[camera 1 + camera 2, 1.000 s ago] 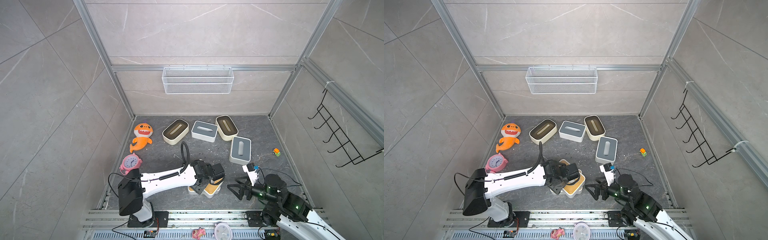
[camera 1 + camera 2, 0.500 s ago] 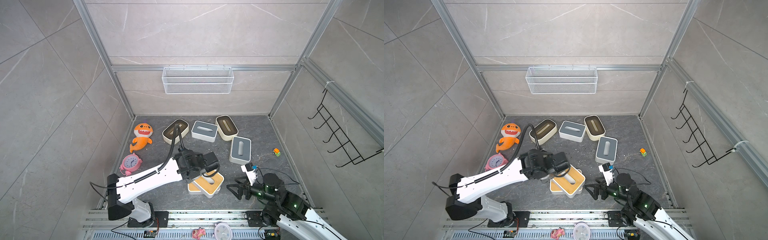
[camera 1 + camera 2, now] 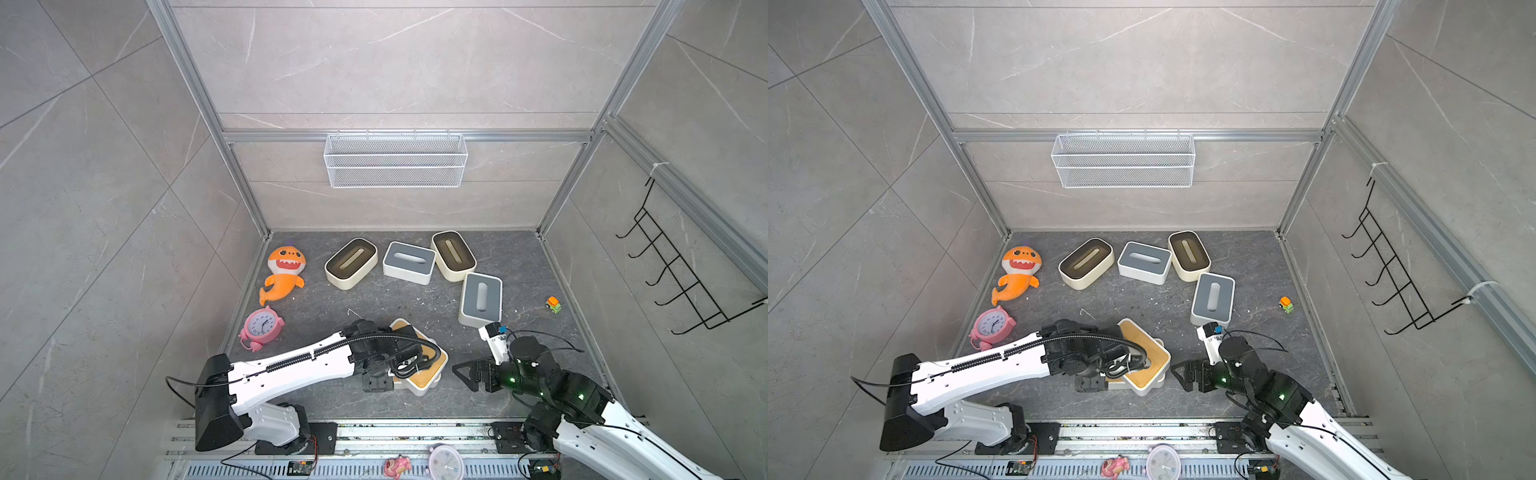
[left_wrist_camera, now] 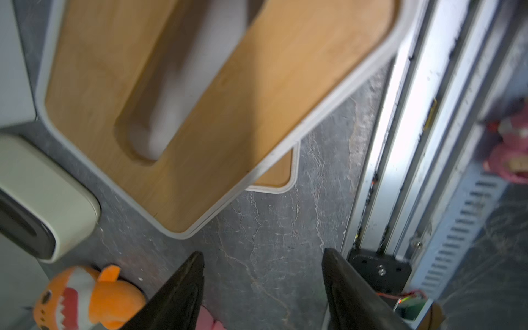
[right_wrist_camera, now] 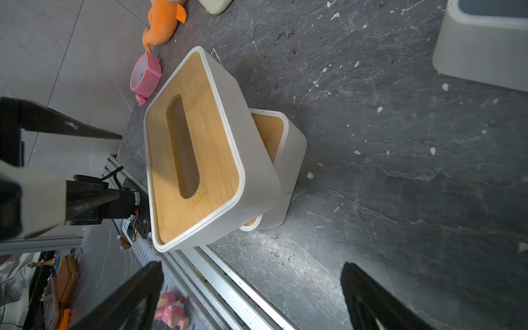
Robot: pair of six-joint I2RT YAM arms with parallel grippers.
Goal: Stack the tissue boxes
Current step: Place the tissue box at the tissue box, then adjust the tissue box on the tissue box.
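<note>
Grey desk (image 3: 374,307): top wood-lid box (image 5: 217,143) lies skewed on its twin (image 5: 271,134), nearer left end effector (image 4: 263,253) than right end effector (image 5: 251,264), both spread empty.

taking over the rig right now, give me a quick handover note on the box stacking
Claws: left claw open and empty, beside the wood-lid pair; right claw open and empty, facing the pair.
Done: upper wood-lid box sits on lower wood-lid box, skewed, with the lower one's corner showing.
Left: two grey-lid boxes and two cream boxes lie singly on the floor at the back. Probably square up the pair, then stack those.
</note>
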